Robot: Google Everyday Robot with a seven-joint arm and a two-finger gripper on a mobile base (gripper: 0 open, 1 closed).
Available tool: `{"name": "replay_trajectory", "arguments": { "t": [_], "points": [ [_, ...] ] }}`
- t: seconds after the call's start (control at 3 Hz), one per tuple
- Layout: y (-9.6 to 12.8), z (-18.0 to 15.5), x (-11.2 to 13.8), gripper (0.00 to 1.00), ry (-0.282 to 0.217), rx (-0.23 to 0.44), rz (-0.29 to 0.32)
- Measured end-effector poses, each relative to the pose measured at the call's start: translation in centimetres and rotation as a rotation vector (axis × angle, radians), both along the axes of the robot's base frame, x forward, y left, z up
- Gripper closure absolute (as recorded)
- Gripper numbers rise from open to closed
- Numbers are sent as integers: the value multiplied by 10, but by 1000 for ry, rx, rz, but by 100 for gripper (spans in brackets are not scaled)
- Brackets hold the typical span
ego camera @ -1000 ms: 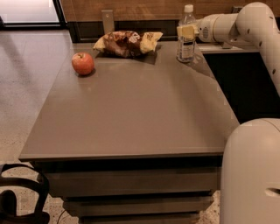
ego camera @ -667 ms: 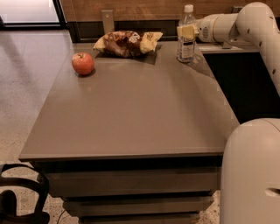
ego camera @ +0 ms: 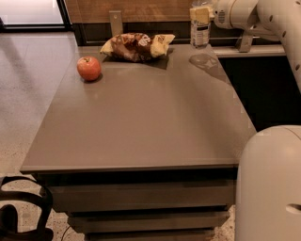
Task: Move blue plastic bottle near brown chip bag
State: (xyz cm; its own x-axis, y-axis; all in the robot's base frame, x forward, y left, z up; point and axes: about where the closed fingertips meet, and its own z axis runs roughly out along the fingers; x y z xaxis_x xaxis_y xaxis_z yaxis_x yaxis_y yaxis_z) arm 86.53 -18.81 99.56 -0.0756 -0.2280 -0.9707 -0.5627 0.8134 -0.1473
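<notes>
The clear, cylindrical bottle [ego camera: 201, 34] is held upright in the tool [ego camera: 201, 14], which is clamped around it, just above the far right corner of the smooth, flat grey surface [ego camera: 141, 122]. The crinkled brown-and-yellow bag [ego camera: 137, 45] is seen lying apart to its left, and a round, glossy apple [ego camera: 89, 68] further left.

This looks like an office break area or a robot test room. A plain grey table [ego camera: 141, 117] stands on a speckled hard floor [ego camera: 28, 94], with a wood-panelled wall [ego camera: 141, 8] and a dark-framed glass door [ego camera: 28, 12] behind. An apple [ego camera: 89, 68] and the brown chip bag [ego camera: 136, 46] lie on the table. At its far right corner the gripper [ego camera: 201, 15] clasps the blue plastic bottle [ego camera: 200, 34].
</notes>
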Motion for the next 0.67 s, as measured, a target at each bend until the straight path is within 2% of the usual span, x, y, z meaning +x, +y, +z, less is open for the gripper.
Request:
{"name": "replay_trajectory", "arguments": {
  "t": [0.67],
  "points": [
    [3, -20, 4, 100, 46, 1, 1]
  ]
}}
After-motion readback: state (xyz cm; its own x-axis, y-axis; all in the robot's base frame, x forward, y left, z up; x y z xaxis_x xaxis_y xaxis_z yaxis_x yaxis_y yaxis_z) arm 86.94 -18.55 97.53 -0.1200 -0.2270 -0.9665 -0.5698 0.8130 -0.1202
